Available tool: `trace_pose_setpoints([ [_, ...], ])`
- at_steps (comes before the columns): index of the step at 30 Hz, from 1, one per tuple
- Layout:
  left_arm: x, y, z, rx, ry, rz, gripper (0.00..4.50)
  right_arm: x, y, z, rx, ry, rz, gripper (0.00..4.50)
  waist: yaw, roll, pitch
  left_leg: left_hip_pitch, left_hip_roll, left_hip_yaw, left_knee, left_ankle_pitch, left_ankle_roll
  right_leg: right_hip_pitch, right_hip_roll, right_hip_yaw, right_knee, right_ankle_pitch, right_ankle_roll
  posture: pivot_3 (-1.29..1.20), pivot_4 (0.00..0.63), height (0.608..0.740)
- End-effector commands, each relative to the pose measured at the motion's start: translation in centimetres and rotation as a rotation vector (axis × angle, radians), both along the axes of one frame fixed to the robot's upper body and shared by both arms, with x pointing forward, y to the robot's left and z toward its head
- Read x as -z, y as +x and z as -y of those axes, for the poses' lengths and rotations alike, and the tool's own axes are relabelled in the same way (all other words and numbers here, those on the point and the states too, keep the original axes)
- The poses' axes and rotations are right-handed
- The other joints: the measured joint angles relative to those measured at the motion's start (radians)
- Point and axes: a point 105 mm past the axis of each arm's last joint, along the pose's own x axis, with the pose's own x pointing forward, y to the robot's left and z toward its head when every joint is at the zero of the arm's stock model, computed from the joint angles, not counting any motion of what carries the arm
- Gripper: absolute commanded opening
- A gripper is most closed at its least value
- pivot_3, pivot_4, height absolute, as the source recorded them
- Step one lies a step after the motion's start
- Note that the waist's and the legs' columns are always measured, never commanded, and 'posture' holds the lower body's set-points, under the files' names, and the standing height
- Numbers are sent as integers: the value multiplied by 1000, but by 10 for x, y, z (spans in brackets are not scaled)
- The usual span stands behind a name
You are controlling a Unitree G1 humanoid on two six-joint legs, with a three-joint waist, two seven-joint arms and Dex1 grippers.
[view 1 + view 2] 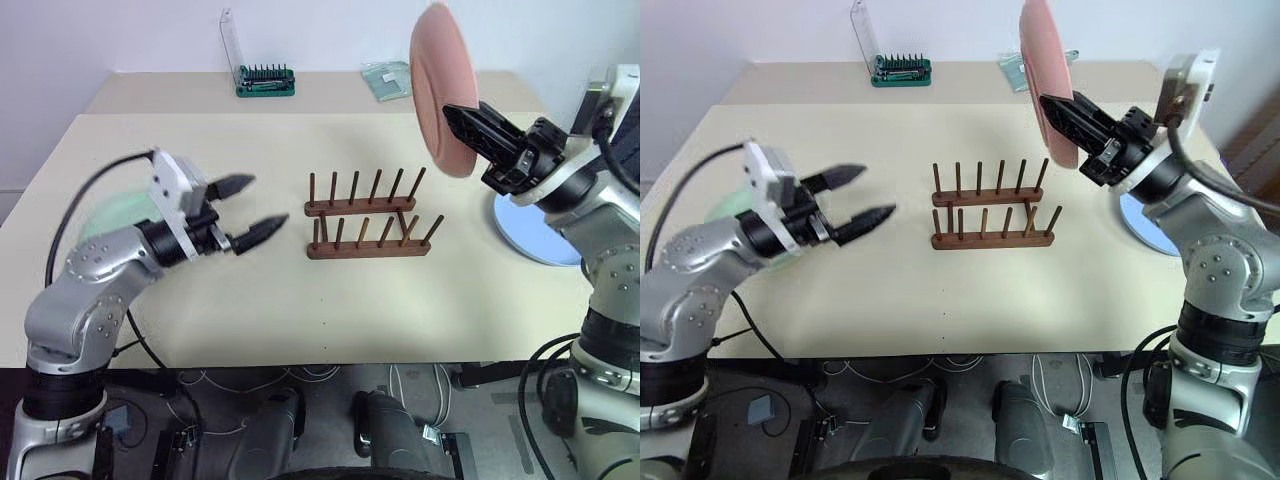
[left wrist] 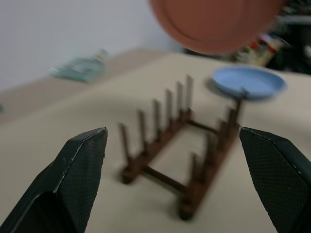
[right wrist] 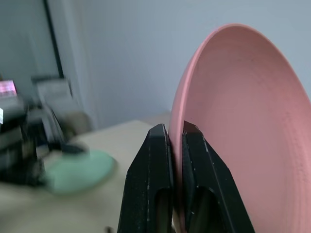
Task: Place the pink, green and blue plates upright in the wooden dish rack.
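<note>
A: Far left?
B: The green plate (image 1: 105,215) lies flat behind the left gripper (image 1: 245,208), whose fingers are spread wide, grasping nothing.
A: Centre?
B: The wooden dish rack (image 1: 365,218) — bare pegs, mid-table.
A: Right?
B: The right gripper (image 1: 462,120) pinches the pink plate (image 1: 438,85) upright, above the rack's right end — the blue plate (image 1: 535,232) lies flat beyond.

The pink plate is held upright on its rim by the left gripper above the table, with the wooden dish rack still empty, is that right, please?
Not quite: the right gripper holds the pink plate, as the right wrist view shows. The wooden dish rack is indeed empty.
</note>
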Motion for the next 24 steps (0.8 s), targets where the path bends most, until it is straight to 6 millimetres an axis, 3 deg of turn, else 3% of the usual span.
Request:
trace_pose_setpoints([
  [1,1,-10,6,55,33,12,4435,-13,-13,2,-25,77,20,0,0,0,0,0,0,0,0,0,0,0,0,0,0,0,0,0,150,740],
  [6,17,-16,12,92,43,-41,4435,5,-8,10,-24,157,-108,0,0,0,0,0,0,2,0,-1,1,0,0,2,-1,0,0,0,150,740],
  [23,24,-16,19,88,29,-60,4435,41,9,29,28,282,-294,0,1,0,0,0,1,10,1,-2,4,-2,0,7,-1,0,0,0,150,740],
  [24,25,-15,19,87,29,-60,4485,43,10,29,27,282,-298,357,1,0,0,0,1,10,1,-2,4,-2,0,7,-1,0,0,0,150,740],
])
